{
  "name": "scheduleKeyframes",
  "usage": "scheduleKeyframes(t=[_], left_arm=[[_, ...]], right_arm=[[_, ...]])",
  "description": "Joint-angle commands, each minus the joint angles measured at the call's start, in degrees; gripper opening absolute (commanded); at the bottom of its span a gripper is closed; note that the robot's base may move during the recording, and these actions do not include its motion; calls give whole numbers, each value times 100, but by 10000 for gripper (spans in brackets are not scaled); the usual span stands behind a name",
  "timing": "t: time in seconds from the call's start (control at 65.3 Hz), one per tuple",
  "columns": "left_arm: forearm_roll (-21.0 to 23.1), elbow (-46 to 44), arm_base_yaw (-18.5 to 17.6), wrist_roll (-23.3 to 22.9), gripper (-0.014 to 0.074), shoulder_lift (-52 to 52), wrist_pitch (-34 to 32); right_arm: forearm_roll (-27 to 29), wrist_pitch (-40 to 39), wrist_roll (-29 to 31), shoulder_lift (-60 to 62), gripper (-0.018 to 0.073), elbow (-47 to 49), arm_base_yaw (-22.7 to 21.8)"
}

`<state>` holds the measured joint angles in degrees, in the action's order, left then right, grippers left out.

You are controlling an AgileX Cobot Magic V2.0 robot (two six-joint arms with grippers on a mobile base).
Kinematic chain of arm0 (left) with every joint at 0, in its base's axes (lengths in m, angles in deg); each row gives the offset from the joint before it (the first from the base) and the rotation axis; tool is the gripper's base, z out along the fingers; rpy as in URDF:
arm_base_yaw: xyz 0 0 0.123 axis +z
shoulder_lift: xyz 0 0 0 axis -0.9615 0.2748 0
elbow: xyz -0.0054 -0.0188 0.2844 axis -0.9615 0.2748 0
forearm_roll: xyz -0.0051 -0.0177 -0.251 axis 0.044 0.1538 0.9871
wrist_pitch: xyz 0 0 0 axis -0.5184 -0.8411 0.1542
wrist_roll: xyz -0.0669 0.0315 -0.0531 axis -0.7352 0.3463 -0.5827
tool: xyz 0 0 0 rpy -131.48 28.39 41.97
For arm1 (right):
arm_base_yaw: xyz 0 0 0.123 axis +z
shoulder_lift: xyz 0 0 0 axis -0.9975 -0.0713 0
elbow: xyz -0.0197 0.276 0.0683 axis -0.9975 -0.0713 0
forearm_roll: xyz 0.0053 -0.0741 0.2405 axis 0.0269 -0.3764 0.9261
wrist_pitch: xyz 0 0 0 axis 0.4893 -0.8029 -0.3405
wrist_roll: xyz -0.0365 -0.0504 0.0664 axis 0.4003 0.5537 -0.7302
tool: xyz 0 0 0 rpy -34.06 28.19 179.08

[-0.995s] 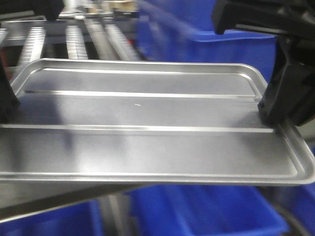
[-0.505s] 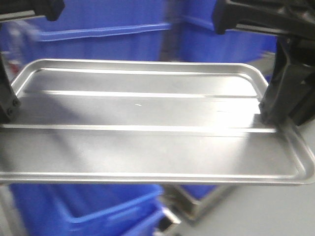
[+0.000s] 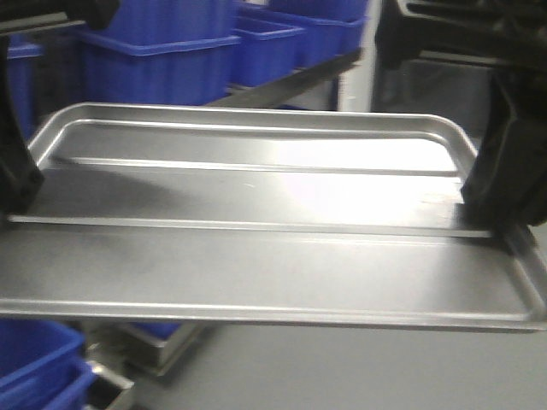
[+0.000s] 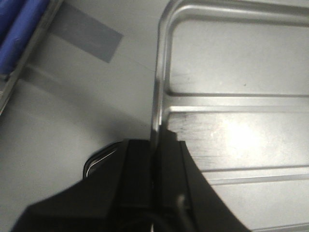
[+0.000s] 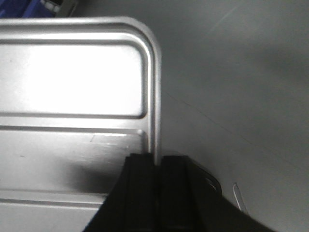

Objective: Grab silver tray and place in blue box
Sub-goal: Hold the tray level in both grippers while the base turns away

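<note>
The silver tray, with a raised rim and two long ridges, hangs level in the air between both grippers and fills the front view. My left gripper is shut on its left rim, and the left wrist view shows the jaws pinching that rim of the tray. My right gripper is shut on the right rim, as the right wrist view shows on the tray. Blue boxes with thick rims stand behind at the upper left. Another blue box sits low at the lower left.
A sloping metal rack rail runs behind the tray below the blue boxes. A low metal frame or tray stack stands under the tray's front left. Grey floor lies under the tray, with a darker tape patch.
The background has swept sideways: the blue boxes behind and below the tray now stand at the upper and lower left, and grey floor shows underneath. The tray stays gripped the same way.
</note>
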<state>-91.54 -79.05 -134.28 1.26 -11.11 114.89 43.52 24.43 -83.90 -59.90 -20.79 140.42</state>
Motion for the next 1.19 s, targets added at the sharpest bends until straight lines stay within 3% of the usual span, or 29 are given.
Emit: scheduleKeyframes(t=[0.0, 0.566, 1.179], left_arm=[[-308, -126, -24, -40, -104, -130, 246], [-308, -126, -24, -40, -104, -130, 246], [-308, -126, -24, -40, -104, -130, 246]], right_arm=[[-355, 510, 0, 142, 58, 128, -33], [-355, 1242, 0, 142, 58, 128, -33], [-355, 1332, 0, 142, 58, 128, -33]])
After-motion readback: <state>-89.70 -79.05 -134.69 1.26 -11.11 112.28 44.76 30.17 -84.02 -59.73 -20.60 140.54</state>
